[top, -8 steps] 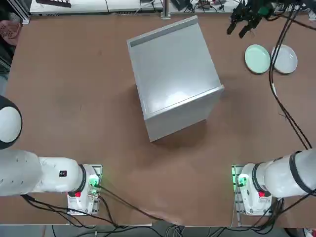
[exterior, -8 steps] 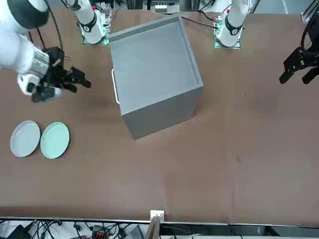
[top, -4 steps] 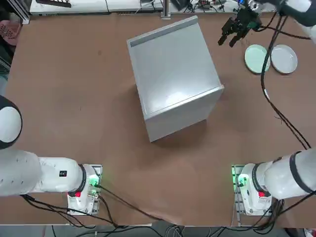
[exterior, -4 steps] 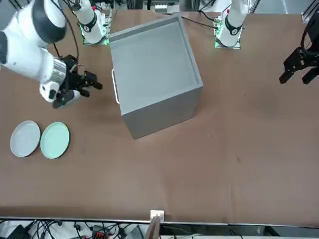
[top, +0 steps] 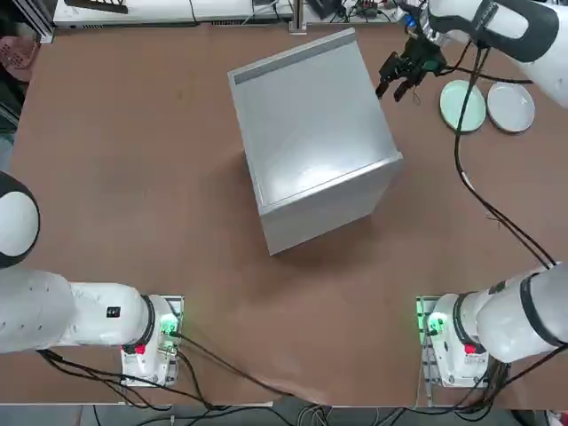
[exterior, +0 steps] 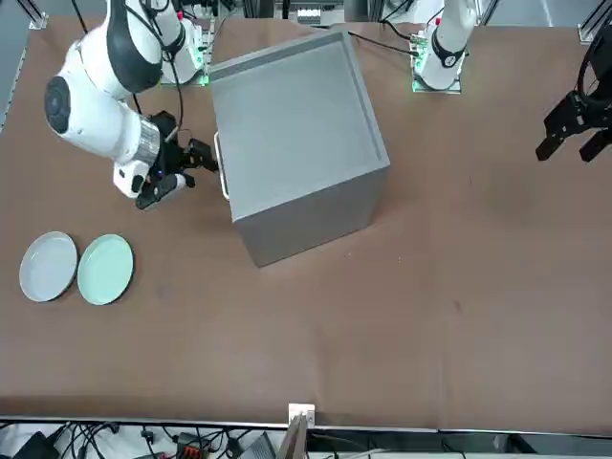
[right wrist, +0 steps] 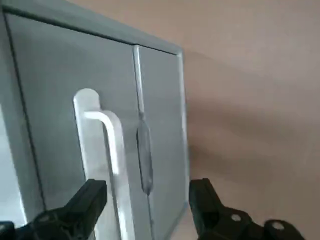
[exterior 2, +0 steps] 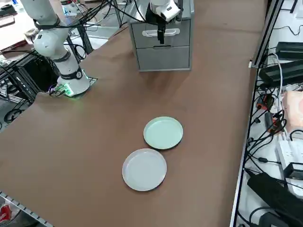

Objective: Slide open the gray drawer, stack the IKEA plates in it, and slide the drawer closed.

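**Right arm closes in on the drawer front**

I see the right gripper [top: 397,80] now just beside the cabinet's [top: 311,133] handle side; a second ago it hung a little farther out toward the plates' end of the table. In the front view it has swung a short way across to the drawer handle [exterior: 220,164]. The wrist view puts the handle [right wrist: 107,150] right before the spread fingers [right wrist: 90,197], not yet between them.
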Motion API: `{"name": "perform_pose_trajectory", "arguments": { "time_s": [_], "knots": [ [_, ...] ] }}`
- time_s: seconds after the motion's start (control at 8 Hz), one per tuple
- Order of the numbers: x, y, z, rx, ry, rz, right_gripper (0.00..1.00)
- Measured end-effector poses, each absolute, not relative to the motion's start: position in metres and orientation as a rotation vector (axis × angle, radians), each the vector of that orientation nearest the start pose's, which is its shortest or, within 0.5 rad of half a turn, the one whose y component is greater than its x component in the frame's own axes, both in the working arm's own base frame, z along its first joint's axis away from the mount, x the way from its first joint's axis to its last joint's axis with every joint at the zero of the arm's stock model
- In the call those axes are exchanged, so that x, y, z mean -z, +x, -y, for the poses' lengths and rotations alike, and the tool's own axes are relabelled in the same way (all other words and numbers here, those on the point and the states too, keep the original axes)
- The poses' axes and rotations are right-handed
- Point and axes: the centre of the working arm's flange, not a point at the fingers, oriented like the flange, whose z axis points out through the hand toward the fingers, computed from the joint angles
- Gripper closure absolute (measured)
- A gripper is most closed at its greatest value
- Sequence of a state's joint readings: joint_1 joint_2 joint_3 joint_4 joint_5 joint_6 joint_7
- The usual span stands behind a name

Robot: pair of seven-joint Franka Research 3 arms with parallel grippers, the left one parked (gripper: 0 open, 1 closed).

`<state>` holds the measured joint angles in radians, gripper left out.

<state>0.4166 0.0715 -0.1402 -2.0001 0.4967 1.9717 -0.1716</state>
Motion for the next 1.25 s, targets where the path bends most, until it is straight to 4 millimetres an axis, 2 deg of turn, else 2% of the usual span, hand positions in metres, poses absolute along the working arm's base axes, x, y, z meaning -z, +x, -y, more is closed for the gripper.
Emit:
{"name": "perform_pose_trajectory", "arguments": {
  "time_s": [0.75, 1.25],
  "knots": [
    [-0.405, 0.531, -0.202, -0.185, -2.654, 0.353, 0.0],
    [-0.399, 0.533, -0.197, -0.18, -2.626, 0.382, 0.0]
  ]
}}
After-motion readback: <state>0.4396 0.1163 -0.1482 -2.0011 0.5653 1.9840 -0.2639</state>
